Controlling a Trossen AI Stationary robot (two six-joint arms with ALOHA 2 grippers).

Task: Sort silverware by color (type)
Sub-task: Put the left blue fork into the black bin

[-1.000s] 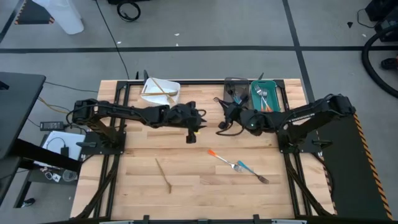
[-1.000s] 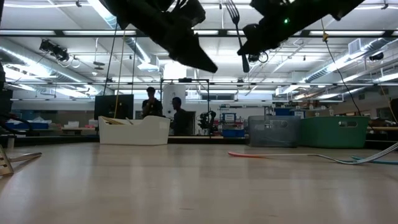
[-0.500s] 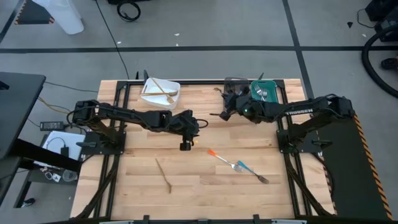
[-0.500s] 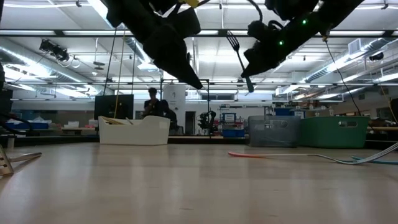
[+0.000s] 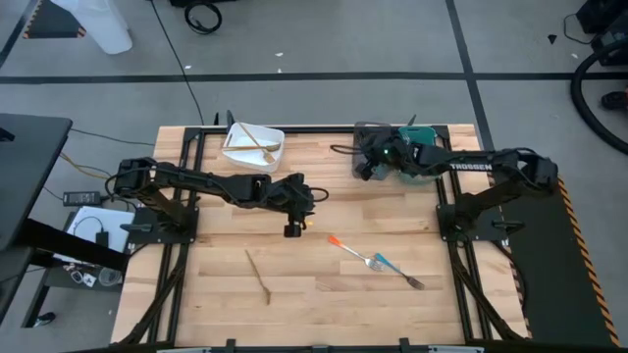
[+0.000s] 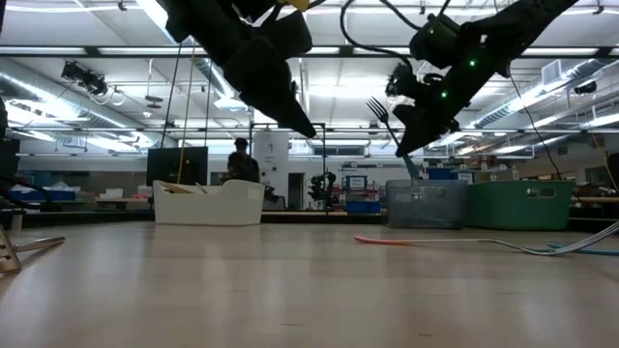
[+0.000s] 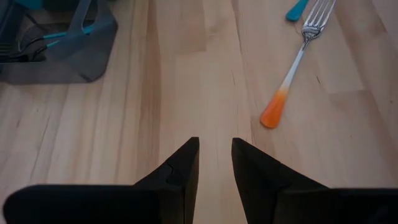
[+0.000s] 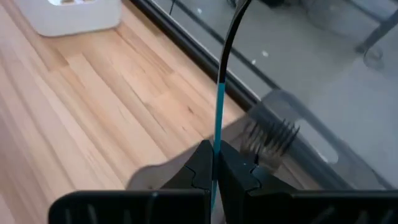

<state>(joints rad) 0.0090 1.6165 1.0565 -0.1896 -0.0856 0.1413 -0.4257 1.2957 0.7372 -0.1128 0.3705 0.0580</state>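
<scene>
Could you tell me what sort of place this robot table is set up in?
Probably a robotics lab or workshop: the low view shows a large hall with ceiling strip lights, workbenches and a person standing behind the table.

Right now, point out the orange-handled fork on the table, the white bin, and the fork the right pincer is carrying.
orange-handled fork (image 7: 274, 112): left wrist view, on the orange handle end.
white bin (image 5: 238, 153): high view, on its near rim.
blue-handled fork (image 8: 218, 109): right wrist view, on the blue handle above the pincer.
</scene>
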